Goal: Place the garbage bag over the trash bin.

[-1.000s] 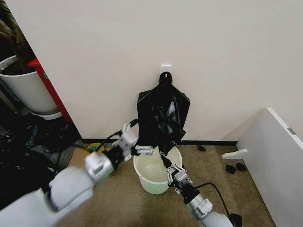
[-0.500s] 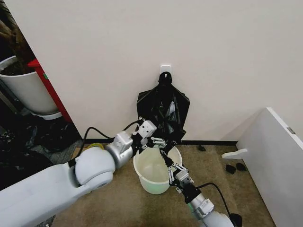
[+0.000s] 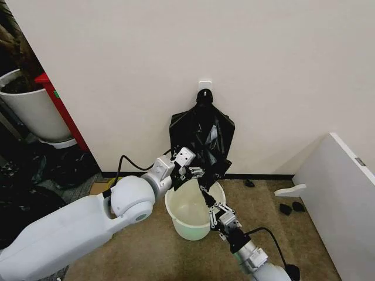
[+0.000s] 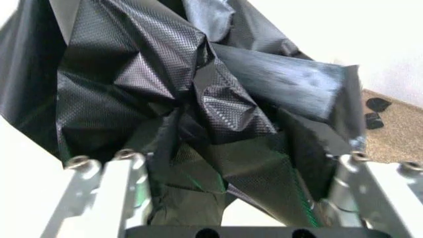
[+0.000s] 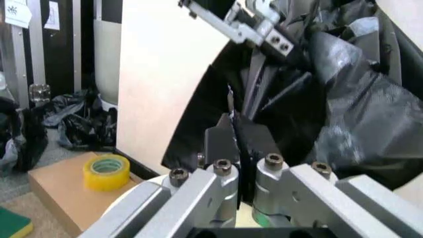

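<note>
Two grippers work at the same black film, one from each side of the trash bin. My left gripper reaches in from the left over the bin's far rim, its fingers spread wide with the crumpled lower part of the garbage bag lying between them; in the left wrist view the film fills the gap between the fingers, yet neither finger is seen pressing on it. My right gripper comes up from the near right, over the bin's near-right rim, and its fingers are drawn close together on a narrow black strip of the bag (the strip runs from the gripper up and across the bin's open mouth to the hanging film). The bag hangs flat against the far wall, gathered at its top just below a small white wall plate, its lower edge reaching the bin's far rim. The bin stands upright on the carpet close to the wall, its mouth uncovered. To the left lies a brown cardboard box bearing a roll of yellow tape; farther left stands a large white plant pot.
</note>
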Robot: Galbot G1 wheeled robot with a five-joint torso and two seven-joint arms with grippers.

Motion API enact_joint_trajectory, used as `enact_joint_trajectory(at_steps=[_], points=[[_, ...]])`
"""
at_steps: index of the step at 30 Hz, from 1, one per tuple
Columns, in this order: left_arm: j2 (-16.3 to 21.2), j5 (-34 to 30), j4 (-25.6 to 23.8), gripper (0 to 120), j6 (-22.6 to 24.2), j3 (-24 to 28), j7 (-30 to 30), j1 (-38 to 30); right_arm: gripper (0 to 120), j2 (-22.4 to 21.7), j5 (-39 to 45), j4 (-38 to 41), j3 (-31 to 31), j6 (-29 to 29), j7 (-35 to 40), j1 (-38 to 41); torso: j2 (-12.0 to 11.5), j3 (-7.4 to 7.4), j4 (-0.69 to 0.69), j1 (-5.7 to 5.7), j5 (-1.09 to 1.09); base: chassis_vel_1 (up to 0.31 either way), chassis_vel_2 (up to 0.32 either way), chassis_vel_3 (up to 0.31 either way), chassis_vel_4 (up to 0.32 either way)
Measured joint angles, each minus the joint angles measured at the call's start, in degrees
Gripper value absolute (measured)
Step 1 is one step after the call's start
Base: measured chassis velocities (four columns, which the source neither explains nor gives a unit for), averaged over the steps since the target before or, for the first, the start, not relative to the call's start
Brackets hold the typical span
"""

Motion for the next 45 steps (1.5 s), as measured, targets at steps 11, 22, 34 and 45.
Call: enact_joint_trajectory(at_steps=[11,22,34,45], points=[[-1.3,-0.6,2.1,14,-2.2,-1.6,-1.1,2.1,0,-0.1,0.4,0.8,0.1,0.0,0.0,-0.7,0.0,0.00,0.00,0.00,0.00,0.000,0.000,0.000,0.000],[-1.7,-0.6,3.0,0,-14.9,-9.9,0.8,9.9,15,-1.5,1.7,6.8,0.8,-4.4,2.7,-3.6,0.0,-0.01,0.00,0.00,0.00,0.000,0.000,0.000,0.000],[-1.1,1.8,2.8,0,-16.8,-13.6,2.5,14.8,57,-6.2,11.3,17.9,3.1,-14.4,7.8,-4.9,0.0,-0.01,0.00,0.00,0.00,0.000,0.000,0.000,0.000],[-1.5,2.1,3.5,0,-16.9,-11.4,2.7,13.3,96,-10.8,21.9,11.0,-0.5,-29.2,11.3,12.6,0.0,0.00,0.00,0.00,0.01,0.000,0.000,0.000,0.000]])
